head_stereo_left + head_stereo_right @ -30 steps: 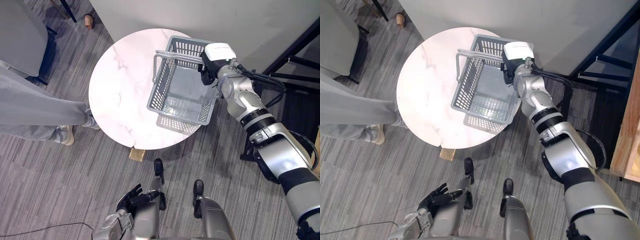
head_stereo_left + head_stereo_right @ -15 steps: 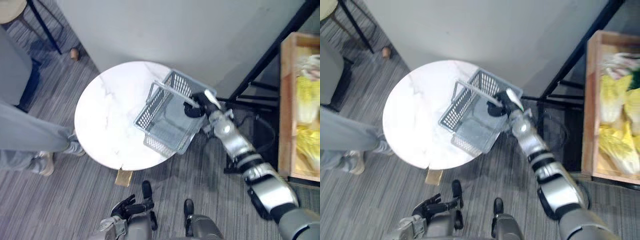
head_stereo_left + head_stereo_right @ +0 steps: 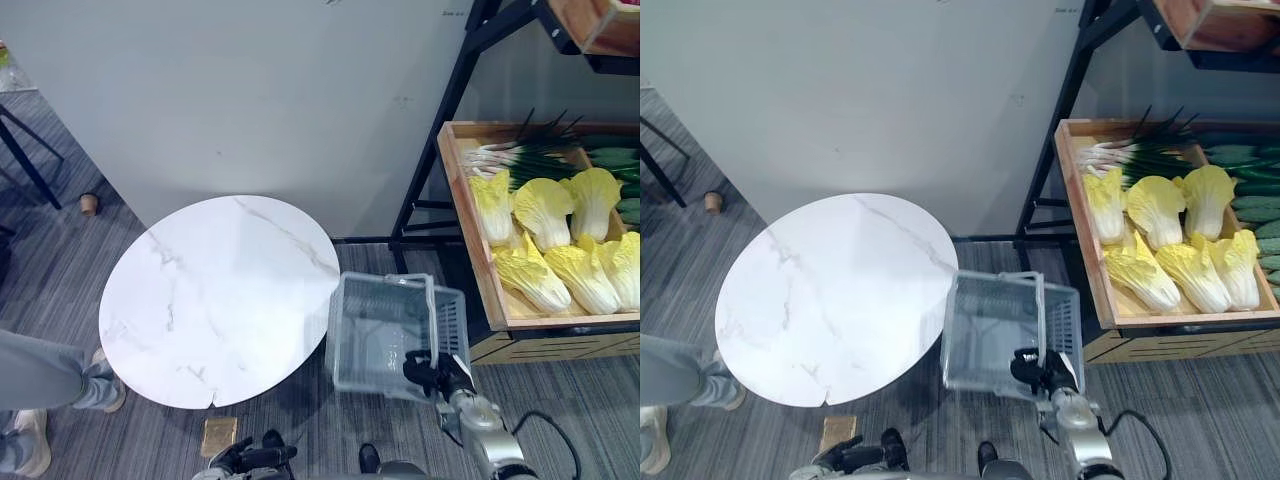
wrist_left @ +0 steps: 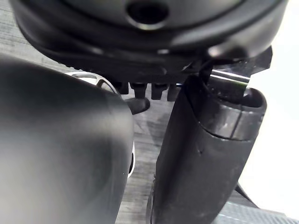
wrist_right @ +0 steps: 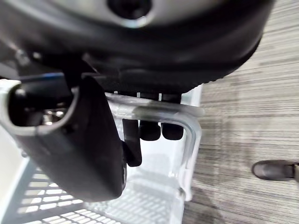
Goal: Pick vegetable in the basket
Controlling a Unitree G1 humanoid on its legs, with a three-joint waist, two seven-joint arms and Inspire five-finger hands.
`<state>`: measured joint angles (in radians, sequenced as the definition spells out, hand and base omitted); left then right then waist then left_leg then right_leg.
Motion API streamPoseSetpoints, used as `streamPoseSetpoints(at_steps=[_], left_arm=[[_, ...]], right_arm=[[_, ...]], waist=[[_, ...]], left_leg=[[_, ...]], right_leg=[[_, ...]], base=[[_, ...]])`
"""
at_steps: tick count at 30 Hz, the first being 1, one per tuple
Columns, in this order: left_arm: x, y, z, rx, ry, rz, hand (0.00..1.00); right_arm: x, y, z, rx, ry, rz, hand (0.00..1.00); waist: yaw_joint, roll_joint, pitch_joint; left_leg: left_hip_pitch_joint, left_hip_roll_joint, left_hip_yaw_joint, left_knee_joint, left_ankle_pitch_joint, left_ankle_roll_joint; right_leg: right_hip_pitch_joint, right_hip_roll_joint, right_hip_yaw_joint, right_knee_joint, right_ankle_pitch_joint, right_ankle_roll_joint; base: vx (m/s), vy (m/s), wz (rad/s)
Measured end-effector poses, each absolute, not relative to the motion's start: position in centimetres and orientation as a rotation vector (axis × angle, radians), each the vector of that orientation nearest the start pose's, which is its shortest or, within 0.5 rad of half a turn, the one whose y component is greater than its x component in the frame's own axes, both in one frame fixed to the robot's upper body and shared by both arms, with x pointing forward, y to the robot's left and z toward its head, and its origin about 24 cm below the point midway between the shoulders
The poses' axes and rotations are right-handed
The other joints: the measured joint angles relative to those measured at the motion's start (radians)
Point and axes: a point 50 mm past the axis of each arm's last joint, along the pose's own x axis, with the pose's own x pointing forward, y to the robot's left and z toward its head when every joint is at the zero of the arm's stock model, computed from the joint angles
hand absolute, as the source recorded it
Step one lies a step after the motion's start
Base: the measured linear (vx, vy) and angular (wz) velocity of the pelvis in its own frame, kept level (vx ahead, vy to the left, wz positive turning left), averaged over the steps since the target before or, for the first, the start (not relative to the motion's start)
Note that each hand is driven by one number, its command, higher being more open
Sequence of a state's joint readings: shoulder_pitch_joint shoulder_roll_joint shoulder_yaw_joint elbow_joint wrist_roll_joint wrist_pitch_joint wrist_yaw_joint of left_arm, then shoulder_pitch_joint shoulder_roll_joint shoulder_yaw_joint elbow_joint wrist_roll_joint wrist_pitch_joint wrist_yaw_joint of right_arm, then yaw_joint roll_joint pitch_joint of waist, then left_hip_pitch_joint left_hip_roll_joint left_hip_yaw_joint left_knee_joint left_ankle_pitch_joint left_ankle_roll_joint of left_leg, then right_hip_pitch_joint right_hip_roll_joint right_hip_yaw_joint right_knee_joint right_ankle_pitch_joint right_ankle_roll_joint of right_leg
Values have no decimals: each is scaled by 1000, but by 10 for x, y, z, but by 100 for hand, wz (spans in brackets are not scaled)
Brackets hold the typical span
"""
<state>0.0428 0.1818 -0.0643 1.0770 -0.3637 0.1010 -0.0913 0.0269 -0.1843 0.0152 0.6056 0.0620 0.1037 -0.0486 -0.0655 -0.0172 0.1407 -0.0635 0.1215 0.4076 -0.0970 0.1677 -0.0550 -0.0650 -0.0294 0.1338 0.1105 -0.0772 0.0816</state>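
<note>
The right hand (image 3: 432, 372) is clutching the handle (image 5: 154, 112) of the empty grey mesh basket (image 3: 385, 330), off the table (image 3: 200, 300) and beside the crate (image 3: 570, 321) of yellow cabbages (image 3: 545, 210). The left hand (image 3: 245, 462) is open and empty.

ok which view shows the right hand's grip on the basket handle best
The right wrist view: the right hand curls its fingers over the pale handle, with the basket below it. Both eye views show the hand from above at the basket's near rim, too small to read the grip.
</note>
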Motion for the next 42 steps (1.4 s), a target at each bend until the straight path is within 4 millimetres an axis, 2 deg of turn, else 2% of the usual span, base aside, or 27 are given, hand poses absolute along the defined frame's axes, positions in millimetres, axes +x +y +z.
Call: streamPoseSetpoints(at_steps=[5,11,15,19,22,27,34,37,38,39,40,41,42], left_arm=[[94,205,-163,-197,1203,174,100],[94,201,-163,-225,1203,186,100],[89,203,-165,-249,1215,208,100],[87,203,-166,-259,1227,217,100],[86,203,-166,-262,1238,219,100],[84,203,-167,-256,1263,217,100],[84,204,-168,-219,1283,186,100],[86,205,-167,-193,1283,163,100],[85,211,-166,-185,1280,182,100],[84,215,-166,-195,1274,206,100],[82,222,-165,-235,1255,270,100],[81,224,-165,-259,1248,300,100],[76,219,-166,-311,1236,342,100]], right_arm=[[168,-219,-112,-128,821,-126,0],[150,-222,-126,-44,890,-165,0],[128,-226,-144,79,994,-265,0],[97,-216,-161,253,1129,-375,0],[80,-214,-166,351,1168,-449,0],[68,-211,-168,454,1172,-528,0],[58,-209,-171,461,1184,-537,0],[59,-209,-170,458,1173,-531,0],[60,-207,-170,466,1157,-523,0],[61,-207,-170,478,1147,-525,0],[63,-206,-170,497,1124,-530,0],[64,-205,-169,503,1117,-527,0],[66,-205,-168,504,1110,-511,0]], waist=[[-10,-2,-11],[-22,5,-17],[-24,-5,-23],[-23,-9,-26],[-23,-11,-27],[-22,-16,-32],[-26,-22,-35],[-31,-23,-43],[-31,-31,-40],[-30,-31,-40],[-29,-25,-40],[-29,-24,-40],[-10,-8,-39]], left_leg=[[15,-17,20,0,-18,7],[16,-50,22,0,-29,31],[40,-68,20,0,-43,34],[62,-75,9,-1,-50,32],[71,-79,-8,-1,-53,32],[87,-85,-13,-1,-62,30],[120,-79,16,0,-82,17],[126,-51,73,34,-115,3],[89,-15,96,157,-175,-7],[61,10,97,247,-214,-5],[-11,94,40,489,-282,32],[-36,117,11,572,-293,47],[-78,127,-118,683,-363,21]], right_leg=[[15,-13,18,-20,5,9],[24,-46,20,-29,7,27],[53,-63,14,-37,0,30],[79,-69,2,-34,-17,27],[90,-72,-15,-28,-30,26],[107,-77,-21,-24,-45,24],[124,-72,6,-22,-54,15],[101,-55,69,-10,-54,11],[91,-46,102,-2,-53,0],[87,-36,123,3,-53,-5],[83,5,183,28,-49,-14],[83,20,211,41,-49,-15],[79,53,296,55,-47,-22]], base=[[-32,67,-9],[10,67,2],[41,45,3],[24,-4,8],[5,-11,14],[7,-4,5],[16,-16,-12],[39,-59,-67],[58,-91,-66],[92,-124,-118],[86,-69,-115],[133,7,-183],[85,103,-163]])
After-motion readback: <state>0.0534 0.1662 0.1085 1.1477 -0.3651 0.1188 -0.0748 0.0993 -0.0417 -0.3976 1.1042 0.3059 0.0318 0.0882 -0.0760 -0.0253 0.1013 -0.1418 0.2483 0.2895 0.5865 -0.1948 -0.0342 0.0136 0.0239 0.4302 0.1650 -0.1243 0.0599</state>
